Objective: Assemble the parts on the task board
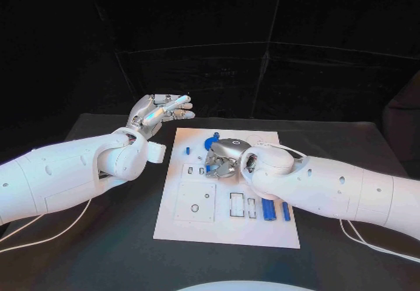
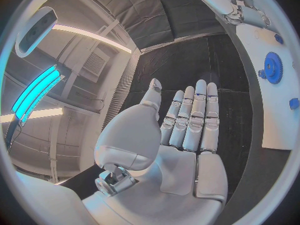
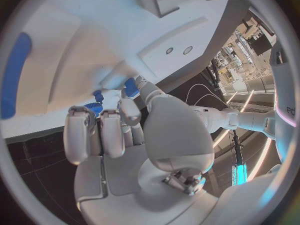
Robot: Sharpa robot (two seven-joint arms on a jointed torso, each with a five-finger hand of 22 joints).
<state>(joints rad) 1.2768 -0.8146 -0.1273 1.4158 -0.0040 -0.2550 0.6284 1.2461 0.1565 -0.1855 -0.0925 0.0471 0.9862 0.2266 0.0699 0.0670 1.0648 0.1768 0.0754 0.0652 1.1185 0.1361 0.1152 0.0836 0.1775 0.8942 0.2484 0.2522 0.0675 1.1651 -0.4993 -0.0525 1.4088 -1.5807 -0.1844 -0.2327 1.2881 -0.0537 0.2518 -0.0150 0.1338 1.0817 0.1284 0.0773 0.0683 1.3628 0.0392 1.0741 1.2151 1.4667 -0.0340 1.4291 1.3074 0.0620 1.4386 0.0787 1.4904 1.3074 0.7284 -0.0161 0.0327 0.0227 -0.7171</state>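
Risk sits with the right hand, which is lowered onto the upper middle of the task board with its fingers curled down over a small blue part. Whether the fingers actually pinch that part cannot be told, since the hand's back hides the contact in the head view and the wrist view shows only fingertips close by it. If the grip is shallow, the part could tilt or slip as it is pressed toward its seat. A blue gear stands on the board just beside that hand, at about 11 o'clock from it, and could be nudged. Two blue pegs lie at the board's 4 o'clock area. The left hand is raised off the board's 11 o'clock corner, fingers straight and side by side, holding nothing.
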